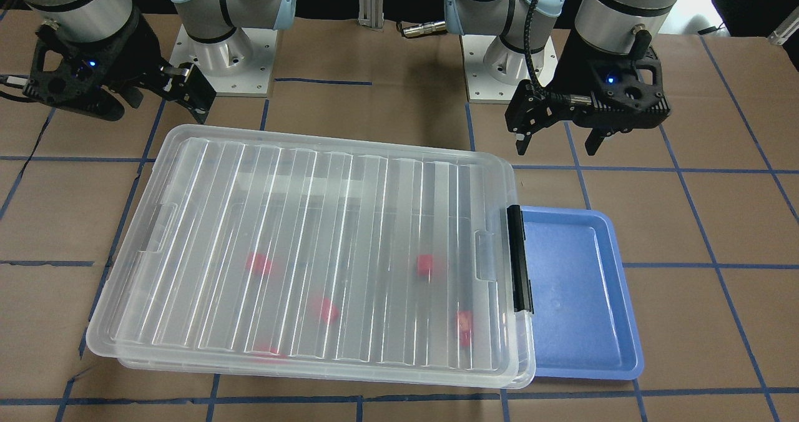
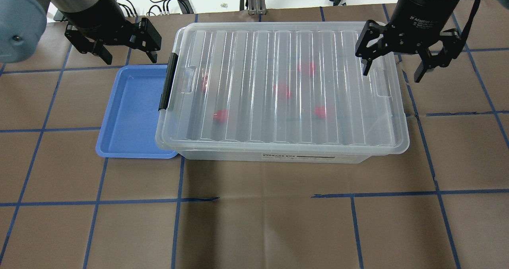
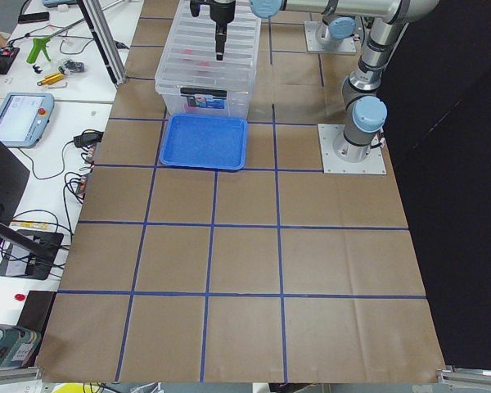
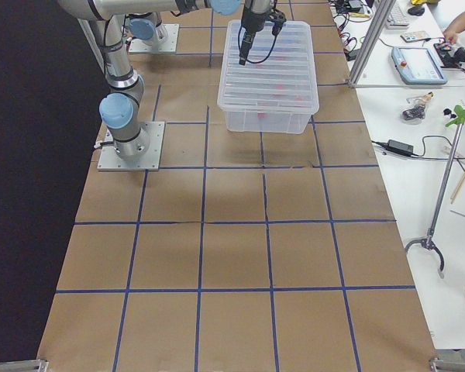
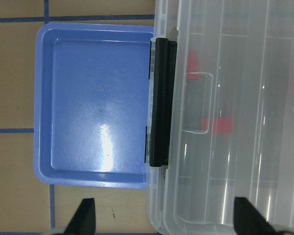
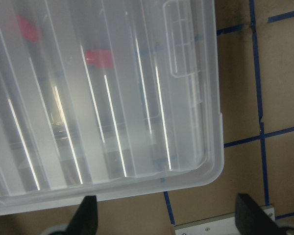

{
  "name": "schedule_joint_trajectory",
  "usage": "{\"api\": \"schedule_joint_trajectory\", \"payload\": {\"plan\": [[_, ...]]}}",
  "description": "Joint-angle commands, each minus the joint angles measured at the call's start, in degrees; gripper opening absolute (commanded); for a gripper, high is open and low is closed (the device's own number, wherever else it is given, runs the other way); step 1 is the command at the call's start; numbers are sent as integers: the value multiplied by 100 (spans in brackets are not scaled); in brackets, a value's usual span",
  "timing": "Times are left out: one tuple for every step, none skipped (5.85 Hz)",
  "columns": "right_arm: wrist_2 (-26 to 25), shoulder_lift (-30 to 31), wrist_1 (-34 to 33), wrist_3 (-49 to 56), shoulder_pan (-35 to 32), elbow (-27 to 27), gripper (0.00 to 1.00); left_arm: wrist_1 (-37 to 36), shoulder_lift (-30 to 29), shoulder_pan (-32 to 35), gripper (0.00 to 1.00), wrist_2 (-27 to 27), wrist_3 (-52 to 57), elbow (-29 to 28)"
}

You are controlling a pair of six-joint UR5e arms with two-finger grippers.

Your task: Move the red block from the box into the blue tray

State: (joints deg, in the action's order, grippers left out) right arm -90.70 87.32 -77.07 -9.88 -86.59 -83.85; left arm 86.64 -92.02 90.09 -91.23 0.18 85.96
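The clear box (image 2: 286,86) stands mid-table with its ribbed lid shut and its black latch (image 2: 167,82) closed. Several red blocks lie inside, blurred through the lid; one (image 2: 220,115) is near the latch end. The blue tray (image 2: 131,114) lies empty against the latch end and also shows in the left wrist view (image 5: 98,107). My left gripper (image 2: 127,56) is open and empty, in the air over the tray's far rim. My right gripper (image 2: 391,73) is open and empty, in the air over the box's far left corner.
The table is brown paper with a grid of blue tape lines (image 2: 179,199). The two arm bases (image 1: 225,66) stand behind the box. Side benches with tools and a tablet (image 3: 20,115) lie beyond the table's near side.
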Motion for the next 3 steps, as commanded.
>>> {"api": "schedule_joint_trajectory", "payload": {"plan": [[-376,4,-1152,1296,841,-968,100,2,0,0,99,0,0,0],[-360,47,-1875,1400,933,-1471,100,11,0,0,99,0,0,0],[-343,-13,-2135,1436,951,-1667,100,11,0,0,99,0,0,9]]}}
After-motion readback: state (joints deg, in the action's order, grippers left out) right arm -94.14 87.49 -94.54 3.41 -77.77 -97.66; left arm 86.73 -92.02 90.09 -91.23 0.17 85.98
